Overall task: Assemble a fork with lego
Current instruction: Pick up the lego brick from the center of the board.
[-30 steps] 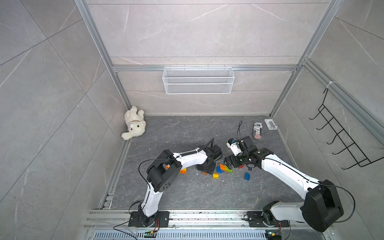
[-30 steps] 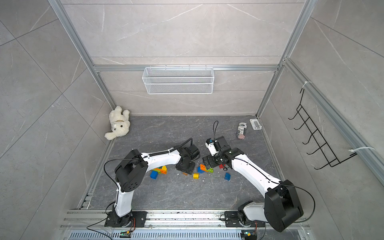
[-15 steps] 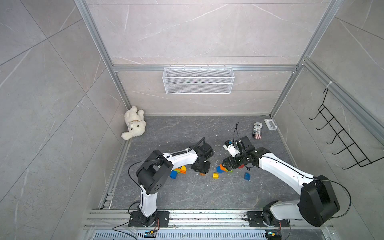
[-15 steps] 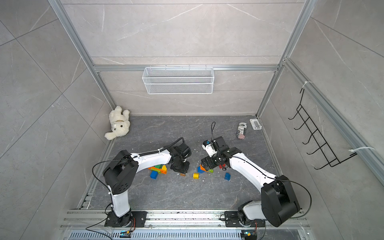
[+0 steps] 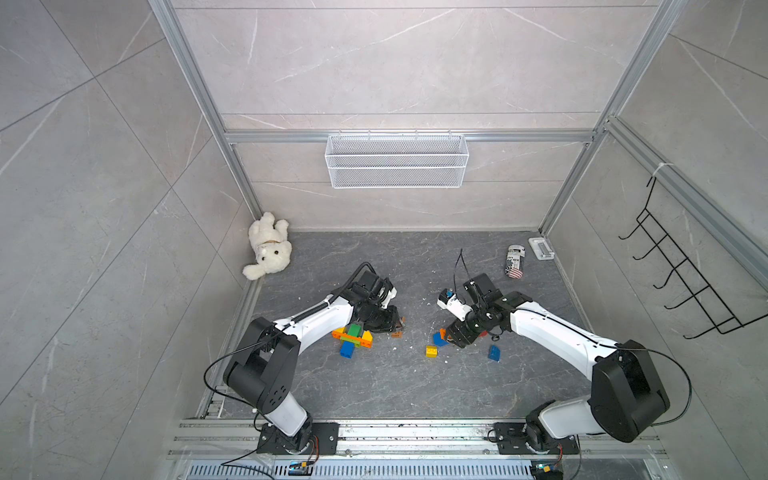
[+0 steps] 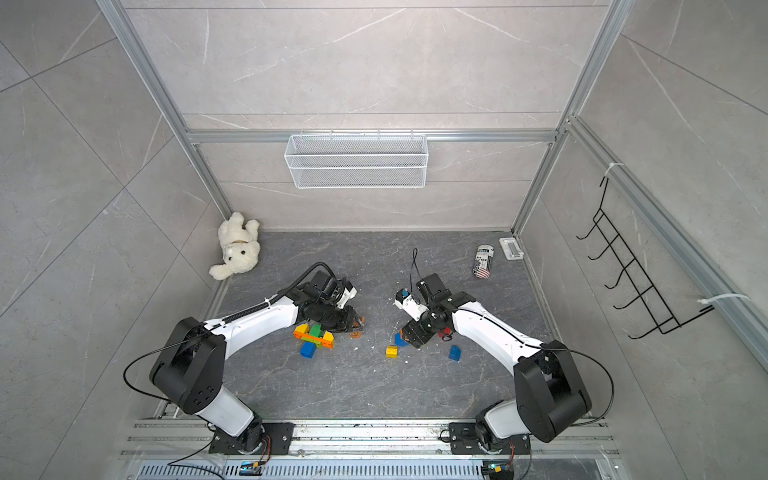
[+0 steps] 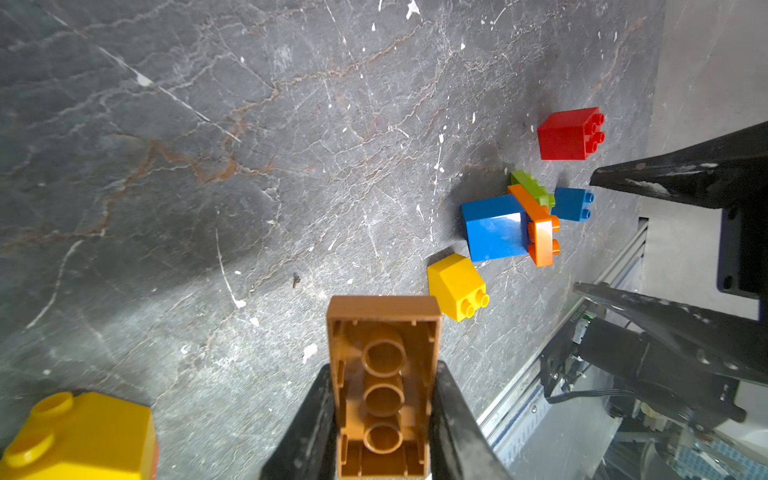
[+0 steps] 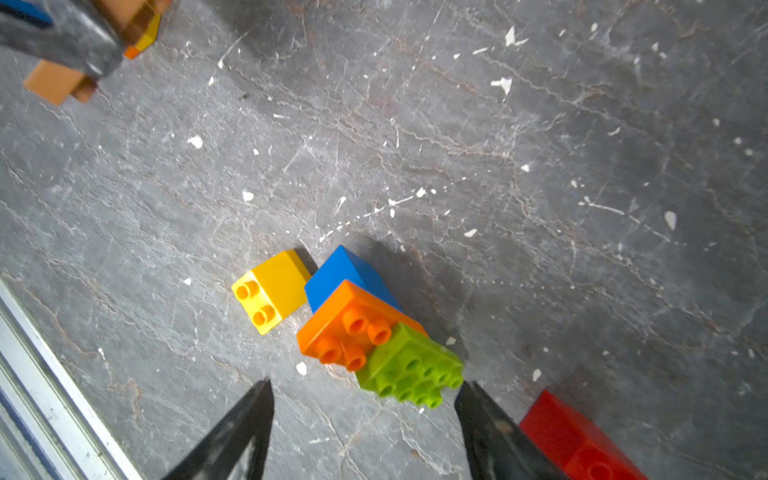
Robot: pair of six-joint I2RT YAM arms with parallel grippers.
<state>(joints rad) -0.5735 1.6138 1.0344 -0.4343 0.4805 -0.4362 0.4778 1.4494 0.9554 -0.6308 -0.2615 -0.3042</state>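
Grey veined stone makes up the worktop (image 5: pixel 374 395), boxed in by pale tiled walls and aluminium posts, with a plush bear (image 5: pixel 268 251) off at 10 o'clock and a can (image 5: pixel 514 261) at 1 o'clock. The lego lies in two groups. At 9 o'clock of the middle sits a partial build (image 5: pixel 354 331), a rough cross of orange, green, yellow and blue bricks. Just past the middle, toward 4 o'clock, is a stuck-together cluster (image 8: pixel 345 328) of a blue brick, an orange plate and a lime plate. A yellow sloped brick (image 8: pixel 272 291) lies just beside it and a red brick (image 8: pixel 577 440) is near. A spare blue brick (image 5: pixel 494 353) lies at 4 o'clock of the right end effector (image 8: pixel 365 384), whose jaws stand apart with the lime plate just ahead of their tips, gripping nothing. The left end effector (image 7: pixel 384 374) is clamped on a brown brick (image 7: pixel 382 328), its hollow underside facing the wrist camera, at 3 o'clock of the partial build. I judge that the fork is partly made and the step in hand is adding the brown brick. Next it must be lined up squarely over free studs and pressed home, ideally with the build braced so it does not skid.
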